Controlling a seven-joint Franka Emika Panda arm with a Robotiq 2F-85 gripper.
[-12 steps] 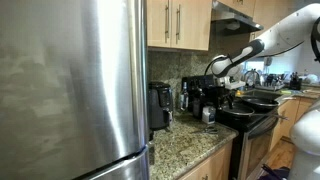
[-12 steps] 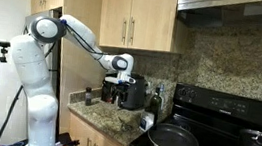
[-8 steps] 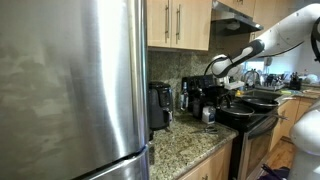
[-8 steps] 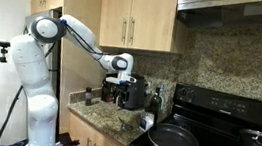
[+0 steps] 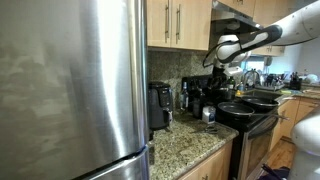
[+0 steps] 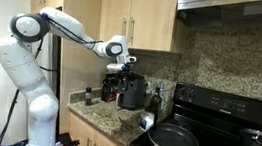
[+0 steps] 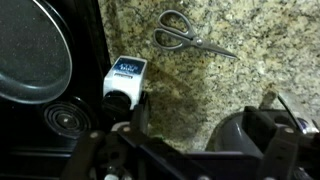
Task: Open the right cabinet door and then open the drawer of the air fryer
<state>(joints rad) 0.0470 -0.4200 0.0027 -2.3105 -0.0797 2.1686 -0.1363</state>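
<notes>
Right cabinet door [image 6: 157, 21]: shut, flush with its twin [image 6: 113, 15] on the left, high on the wall above the counter.
Handle [image 6: 132, 28]: slim vertical bar at the door's left edge, untouched.
Air fryer [image 5: 160, 105]: on the granite counter [image 7: 250, 70] below the cabinets, left of the stove [image 6: 218, 106]; its drawer [image 5: 160, 116] looks pushed in.
Gripper [image 6: 119, 72]: hangs below the cabinets, over the counter, well apart from the handle; in the wrist view the jaws look spread wide and hold nothing.
Under the wrist: scissors [image 7: 193, 35], a small white box [image 7: 124, 78], a pan [image 7: 30, 45] at left.
Step in hand: likely the approach to the door; neither door nor drawer is open.
Next move: probably rise to the bar, close across it, and pull outward so the door swings on its right edge.
</notes>
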